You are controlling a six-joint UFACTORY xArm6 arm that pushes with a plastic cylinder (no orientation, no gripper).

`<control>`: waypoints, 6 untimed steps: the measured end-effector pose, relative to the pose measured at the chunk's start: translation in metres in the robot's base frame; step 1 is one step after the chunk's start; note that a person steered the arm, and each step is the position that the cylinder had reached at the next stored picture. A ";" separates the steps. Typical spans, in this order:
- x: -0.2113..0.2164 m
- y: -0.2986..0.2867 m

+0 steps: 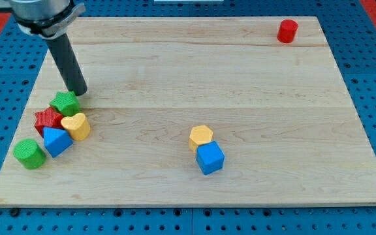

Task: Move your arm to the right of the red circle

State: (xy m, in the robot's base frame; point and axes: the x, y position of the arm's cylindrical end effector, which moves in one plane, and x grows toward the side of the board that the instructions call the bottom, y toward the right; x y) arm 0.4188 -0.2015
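Item one: our tip, the lower end of a plain dark rod with nothing held and nothing to open or close. It stands on the wooden board near the view's left edge, just above the green star block and touching it or nearly so; we cannot tell which.

Item two: the red cylinder, the task's red circle. It lies far to the view's right of our tip and somewhat higher, close to the board's top right corner, well apart from every other block.

Item three: the cluster directly below our tip. Under the green star block sits a red star block; to that one's right, a yellow heart-shaped block; below those two, a blue block of angular shape; lowest and furthest left, a green cylinder. All five are packed close together.

Item four: a pair well to the right of our tip and lower, near the board's middle bottom: a yellow hexagonal block with a blue cube touching it from below.
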 end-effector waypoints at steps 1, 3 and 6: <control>0.015 0.001; 0.001 0.166; -0.134 0.454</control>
